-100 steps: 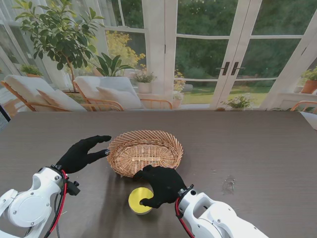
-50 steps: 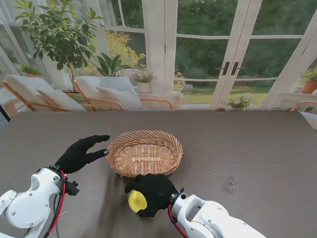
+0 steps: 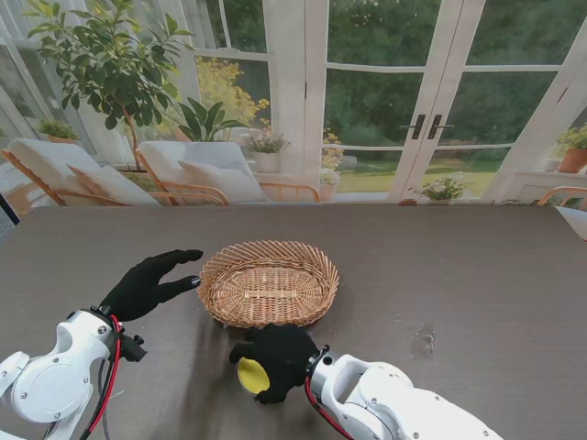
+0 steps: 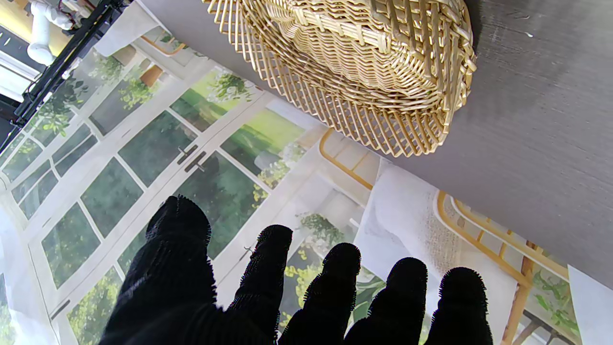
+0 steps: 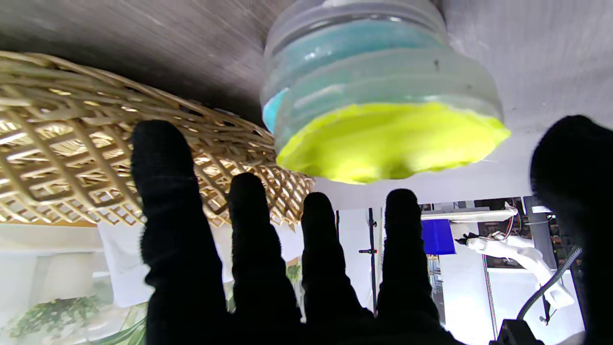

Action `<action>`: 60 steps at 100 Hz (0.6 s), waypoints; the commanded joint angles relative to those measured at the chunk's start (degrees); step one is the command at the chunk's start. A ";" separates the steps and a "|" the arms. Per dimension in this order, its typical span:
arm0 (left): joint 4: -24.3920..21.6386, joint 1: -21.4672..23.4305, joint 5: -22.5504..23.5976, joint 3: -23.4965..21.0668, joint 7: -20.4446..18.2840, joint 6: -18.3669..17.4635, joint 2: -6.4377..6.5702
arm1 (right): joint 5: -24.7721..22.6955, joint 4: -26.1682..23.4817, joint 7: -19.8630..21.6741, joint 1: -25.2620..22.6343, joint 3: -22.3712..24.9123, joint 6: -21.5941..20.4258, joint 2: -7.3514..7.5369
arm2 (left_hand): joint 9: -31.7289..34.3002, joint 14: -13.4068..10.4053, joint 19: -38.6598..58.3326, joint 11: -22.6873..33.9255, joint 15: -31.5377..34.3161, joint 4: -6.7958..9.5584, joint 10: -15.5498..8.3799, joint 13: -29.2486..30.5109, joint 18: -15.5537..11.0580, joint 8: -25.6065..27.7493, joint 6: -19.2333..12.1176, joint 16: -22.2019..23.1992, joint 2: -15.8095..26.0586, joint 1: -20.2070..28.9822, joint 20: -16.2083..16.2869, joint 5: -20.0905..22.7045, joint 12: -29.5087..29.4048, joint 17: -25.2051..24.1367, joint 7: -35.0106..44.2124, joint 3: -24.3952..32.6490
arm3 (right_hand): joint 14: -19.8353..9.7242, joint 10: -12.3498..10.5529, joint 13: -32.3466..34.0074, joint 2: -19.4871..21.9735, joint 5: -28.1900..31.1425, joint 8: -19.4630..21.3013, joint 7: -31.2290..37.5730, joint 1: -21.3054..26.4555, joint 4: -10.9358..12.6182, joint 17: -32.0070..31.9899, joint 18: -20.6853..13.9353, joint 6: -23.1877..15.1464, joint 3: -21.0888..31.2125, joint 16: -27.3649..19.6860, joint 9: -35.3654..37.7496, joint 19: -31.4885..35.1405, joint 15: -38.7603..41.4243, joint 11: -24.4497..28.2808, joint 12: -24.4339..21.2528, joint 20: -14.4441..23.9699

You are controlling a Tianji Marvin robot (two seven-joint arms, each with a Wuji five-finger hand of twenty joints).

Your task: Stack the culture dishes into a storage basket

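A woven wicker basket (image 3: pixel 269 282) sits mid-table, also in the left wrist view (image 4: pixel 364 62) and the right wrist view (image 5: pixel 96 143). Just nearer to me than the basket stands a small stack of clear culture dishes (image 3: pixel 250 376), the top one yellow with a blue one under it (image 5: pixel 383 139). My right hand (image 3: pixel 275 359) lies over the stack and hides most of it. Its fingers (image 5: pixel 258 249) are spread straight and the thumb stands apart, none of them closed on the dishes. My left hand (image 3: pixel 151 282) hovers open by the basket's left end, fingers (image 4: pixel 335 287) extended.
The dark wood-grain table (image 3: pixel 459 275) stretches to the right, with a pale smudge (image 3: pixel 424 342) on it. Beyond the far edge are glass doors, plants and patio chairs.
My right hand has slid left over the yellow dish, covering most of it where it lay mostly exposed a second ago. The left hand and basket have not moved.
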 commanded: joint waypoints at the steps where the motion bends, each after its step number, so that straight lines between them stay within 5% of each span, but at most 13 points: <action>1: -0.23 0.27 -0.17 -0.16 -1.04 -0.03 -0.19 | 0.11 0.87 0.72 0.42 -0.48 0.20 -0.33 | 0.72 0.49 -0.75 -0.04 -0.01 1.67 -0.05 0.08 1.09 0.09 0.07 0.53 2.40 1.42 0.63 0.70 0.53 -0.07 0.29 -0.97 | 0.69 -1.18 -1.56 -1.33 -1.60 0.93 -0.13 -0.16 -0.02 -29.47 2.33 -1.76 0.10 0.60 -1.81 -1.10 0.16 0.19 0.66 2.40; 60: -0.35 0.37 -0.44 -0.35 -1.26 0.02 -0.18 | 0.47 4.85 0.39 5.68 -6.29 1.31 -0.73 | 1.29 0.55 -0.75 0.10 0.02 1.68 0.33 0.22 1.13 0.07 0.14 0.54 2.37 1.53 0.63 0.50 0.66 -0.02 0.19 -0.97 | 0.87 -0.17 -2.62 -1.21 -5.81 1.90 -2.83 -1.02 -0.10 -29.76 2.50 -1.09 0.01 0.67 -5.25 -1.56 0.00 0.16 0.66 3.50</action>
